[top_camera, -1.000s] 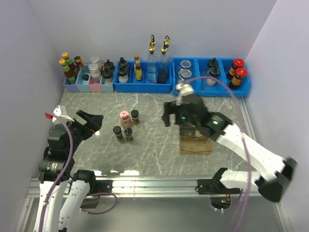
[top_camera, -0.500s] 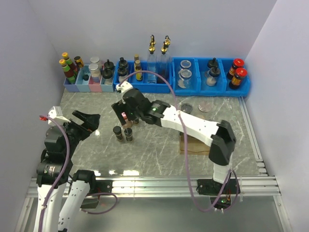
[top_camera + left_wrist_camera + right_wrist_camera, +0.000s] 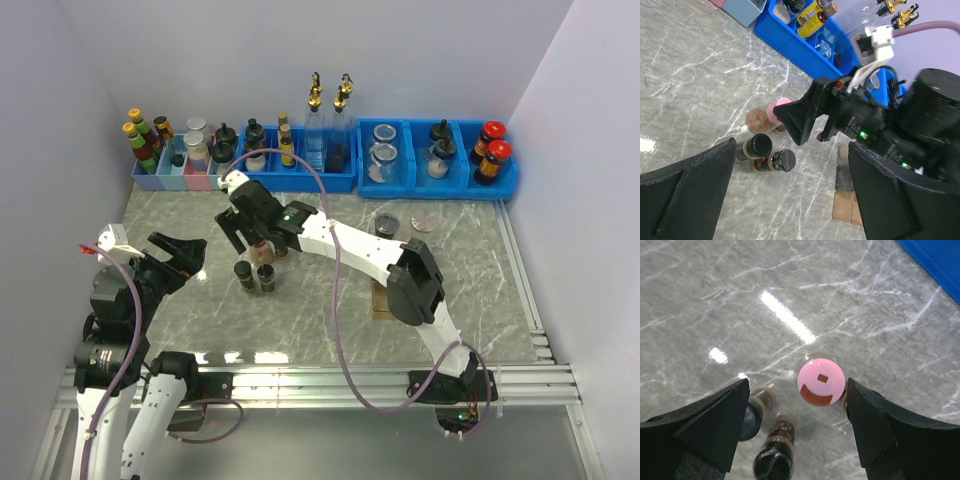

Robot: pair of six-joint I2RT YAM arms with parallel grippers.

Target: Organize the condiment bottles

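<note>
Starting near: left hand [image 3: 188,258] spread wide at the near left, off the jars. Centre the right hand [image 3: 797,390], open wide above the pink-lidded jar [image 3: 821,381] on the table [image 3: 320,325]. Lower straight, avoid the black-lidded jars [image 3: 771,462] just nearer, then close. Carry toward the far blue bins [image 3: 300,182].

The top view looks down over the whole table [image 3: 200,330] — both closer wrist views share the pink-lidded jar [image 3: 821,380].

No legible text, seemingly.
</note>
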